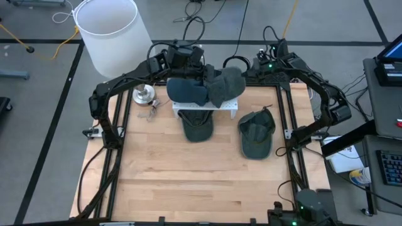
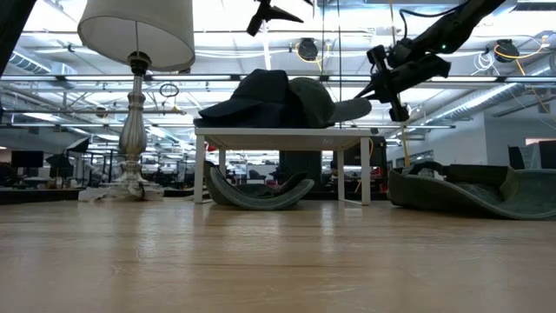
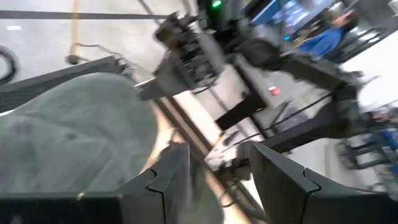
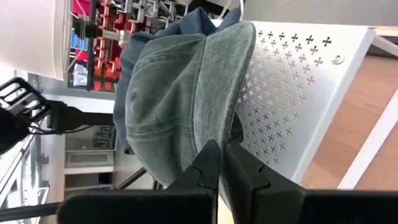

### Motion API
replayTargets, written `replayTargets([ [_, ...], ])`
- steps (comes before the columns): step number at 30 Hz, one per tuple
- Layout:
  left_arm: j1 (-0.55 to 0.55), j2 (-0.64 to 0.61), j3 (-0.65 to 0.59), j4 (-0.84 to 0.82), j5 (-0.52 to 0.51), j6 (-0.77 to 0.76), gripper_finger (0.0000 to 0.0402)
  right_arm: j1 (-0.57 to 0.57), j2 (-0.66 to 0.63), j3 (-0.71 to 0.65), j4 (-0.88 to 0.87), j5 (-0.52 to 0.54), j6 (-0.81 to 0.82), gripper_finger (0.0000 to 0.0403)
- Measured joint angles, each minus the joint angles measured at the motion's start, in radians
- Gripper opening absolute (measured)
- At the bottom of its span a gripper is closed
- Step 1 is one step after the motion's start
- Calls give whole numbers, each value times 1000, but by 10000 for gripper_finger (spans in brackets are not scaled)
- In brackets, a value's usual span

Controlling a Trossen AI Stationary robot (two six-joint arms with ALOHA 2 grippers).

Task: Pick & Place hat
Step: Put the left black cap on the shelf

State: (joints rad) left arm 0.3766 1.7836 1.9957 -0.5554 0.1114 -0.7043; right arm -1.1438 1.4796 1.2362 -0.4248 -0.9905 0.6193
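Two hats (image 1: pixel 207 86) top rack (image 1: pixel 230 105), lamp (image 1: pixel 144 95) beside.

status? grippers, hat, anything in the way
Right gripper shut on green hat brim, atop white stand. Left gripper open, above the same hat. Blue hat lies alongside, touching.

The rack (image 1: pixel 229 105) is white, its top perforated with a pattern of small crosses. On it lie a dark navy cap (image 1: pixel 187 90) and a faded grey-green cap (image 1: pixel 225 83). A dark olive cap (image 1: pixel 196 125) lies under the rack, and another dark green cap (image 1: pixel 257 133) near the bench's right edge. The bench (image 1: pixel 188 182) is pale wood planking. The lampshade (image 1: pixel 108 28) is white, its base (image 1: pixel 144 95) silvery.
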Motion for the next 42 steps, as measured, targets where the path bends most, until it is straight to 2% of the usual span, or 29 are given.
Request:
replayTargets([
  [10,-29,0,0,-154,-173,68,172,-2,0,0,-26,98,0,3],
  [15,-30,0,0,-150,-184,68,172,0,-1,-16,-17,140,1,7],
  [21,-30,0,0,-142,-183,62,172,2,-1,-128,57,123,86,18],
  [26,-30,0,0,-120,-183,52,172,3,0,-223,205,28,179,43],
  [30,-30,0,0,-96,-183,52,172,3,0,-248,297,-32,249,61],
  [35,-30,0,0,-79,-182,51,172,-1,0,-248,317,-58,255,95],
  [42,-30,0,0,-79,-181,49,172,-3,0,-248,316,-56,253,170],
])
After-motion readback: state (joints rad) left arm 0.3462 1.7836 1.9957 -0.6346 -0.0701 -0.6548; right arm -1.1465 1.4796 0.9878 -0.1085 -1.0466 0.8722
